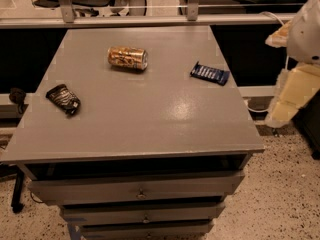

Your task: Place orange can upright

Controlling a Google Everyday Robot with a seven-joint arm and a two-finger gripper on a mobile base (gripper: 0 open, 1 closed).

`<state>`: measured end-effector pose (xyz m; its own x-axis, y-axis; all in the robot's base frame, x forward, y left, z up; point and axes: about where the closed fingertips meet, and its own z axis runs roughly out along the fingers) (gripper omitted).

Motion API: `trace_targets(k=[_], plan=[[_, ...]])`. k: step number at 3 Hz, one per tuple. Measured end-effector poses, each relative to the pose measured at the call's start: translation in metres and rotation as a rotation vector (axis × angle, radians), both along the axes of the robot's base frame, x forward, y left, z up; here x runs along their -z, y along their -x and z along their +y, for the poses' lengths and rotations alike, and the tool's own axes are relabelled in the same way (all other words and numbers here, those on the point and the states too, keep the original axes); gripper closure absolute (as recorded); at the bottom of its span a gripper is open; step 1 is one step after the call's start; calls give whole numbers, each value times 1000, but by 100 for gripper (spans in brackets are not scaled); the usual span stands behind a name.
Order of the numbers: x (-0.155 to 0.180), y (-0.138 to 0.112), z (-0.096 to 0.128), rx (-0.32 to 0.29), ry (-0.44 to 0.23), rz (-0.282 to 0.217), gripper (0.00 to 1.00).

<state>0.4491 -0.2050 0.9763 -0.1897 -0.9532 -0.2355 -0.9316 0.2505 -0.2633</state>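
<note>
The orange can (127, 58) lies on its side on the far left-centre of the grey cabinet top (150, 119), its silver top end facing right. White and cream parts of my arm (298, 69) show at the right edge, off the cabinet's right side and well apart from the can. My gripper itself is in view there.
A blue candy bar wrapper (210, 73) lies near the cabinet top's right edge. A small black-and-white snack bag (63, 98) lies near the left edge. Drawers (140, 189) sit below the front edge. A railing (150, 19) runs behind the cabinet. Speckled floor lies to the right.
</note>
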Motion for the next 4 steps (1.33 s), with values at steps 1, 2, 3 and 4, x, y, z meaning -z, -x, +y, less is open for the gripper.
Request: trace_targets(k=[1, 2, 3, 4], plan=[[5, -46, 47, -70, -66, -47, 0], [10, -100, 105, -147, -119, -106, 0], [15, -149, 159, -193, -182, -138, 0], [27, -188, 212, -235, -249, -152, 0]])
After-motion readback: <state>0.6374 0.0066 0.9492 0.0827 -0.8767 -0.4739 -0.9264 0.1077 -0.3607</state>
